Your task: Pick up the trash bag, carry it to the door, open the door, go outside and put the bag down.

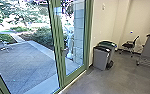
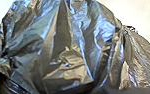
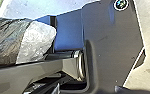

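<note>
The black trash bag (image 2: 66, 57) shows large and crumpled in the left wrist view, with folds gathered at both sides. Part of a shiny dark bag (image 3: 8, 40), with a bright patch at its end, lies along the robot's own bar and dark plate in the right wrist view. How either gripper stands on the bag cannot be told. In the head view, the green-framed glass door (image 1: 61, 72) stands in front and to the left, with a handle (image 1: 62, 50) on its upright.
Two wheeled bins (image 1: 101, 58) stand against the wall right of the door. Farther right are an office chair (image 1: 129, 45) and a grey desk (image 1: 149, 50). Through the glass are a paved patio (image 1: 23, 65), bushes and a pale figure, perhaps a person (image 1: 69, 41).
</note>
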Motion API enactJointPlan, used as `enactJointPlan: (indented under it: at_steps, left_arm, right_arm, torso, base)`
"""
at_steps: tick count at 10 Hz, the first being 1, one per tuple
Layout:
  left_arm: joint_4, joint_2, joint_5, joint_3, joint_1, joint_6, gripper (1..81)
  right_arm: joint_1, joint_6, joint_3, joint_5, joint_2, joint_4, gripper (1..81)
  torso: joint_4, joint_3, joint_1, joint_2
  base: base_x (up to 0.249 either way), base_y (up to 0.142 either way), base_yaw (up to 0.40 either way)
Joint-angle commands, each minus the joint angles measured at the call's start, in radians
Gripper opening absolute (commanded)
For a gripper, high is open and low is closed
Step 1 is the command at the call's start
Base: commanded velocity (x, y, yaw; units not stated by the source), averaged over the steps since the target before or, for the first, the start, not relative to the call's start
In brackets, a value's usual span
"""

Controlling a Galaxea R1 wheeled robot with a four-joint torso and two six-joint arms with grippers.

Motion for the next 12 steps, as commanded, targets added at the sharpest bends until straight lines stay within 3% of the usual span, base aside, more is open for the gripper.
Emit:
enactJointPlan:
  at_steps: [1, 12]
  left_arm:
    - [0.015, 0.006, 0.052, 0.006, -0.045, 0.004, 1.0]
    - [0.015, 0.006, 0.052, 0.006, -0.046, 0.004, 1.0]
  right_arm:
    - [0.034, -0.007, 0.004, -0.051, 0.008, -0.007, 81.1]
    - [0.031, -0.009, 0.008, -0.054, 0.01, -0.008, 81.1]
  torso:
    - [0.0, 0.0, 0.0, 0.0]
    - [0.0, 0.0, 0.0, 0.0]
  base:
    - [0.171, -0.082, 0.0]
    - [0.171, 0.0, 0.0]
